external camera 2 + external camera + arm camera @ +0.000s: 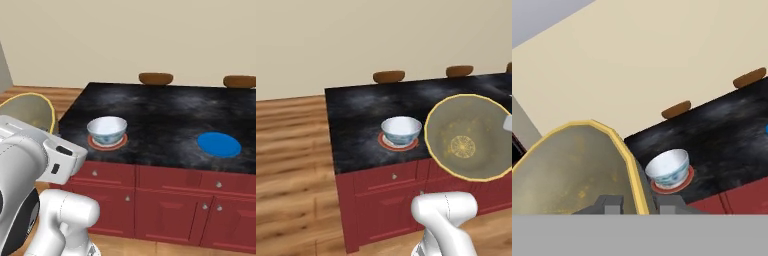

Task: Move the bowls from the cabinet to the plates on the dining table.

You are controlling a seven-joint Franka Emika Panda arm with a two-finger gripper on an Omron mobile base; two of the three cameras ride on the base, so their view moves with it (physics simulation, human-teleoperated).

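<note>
Black marbled dining table (165,107) with red drawer fronts, orange-red plate (107,142) under white patterned bowl (107,130), bare blue plate (219,144) well apart.

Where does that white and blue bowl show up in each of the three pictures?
Left base view: white and blue bowl, just right of centre, on the orange-red plate.
Right base view: centre-left, near the table's front-left corner.
Hand view: lower centre-right.
Shared landmark: the orange-red plate under it.

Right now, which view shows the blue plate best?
The right base view: the whole blue plate lies bare on the dining table. The hand view catches a blue sliver at its right edge, too little to be sure.
</note>
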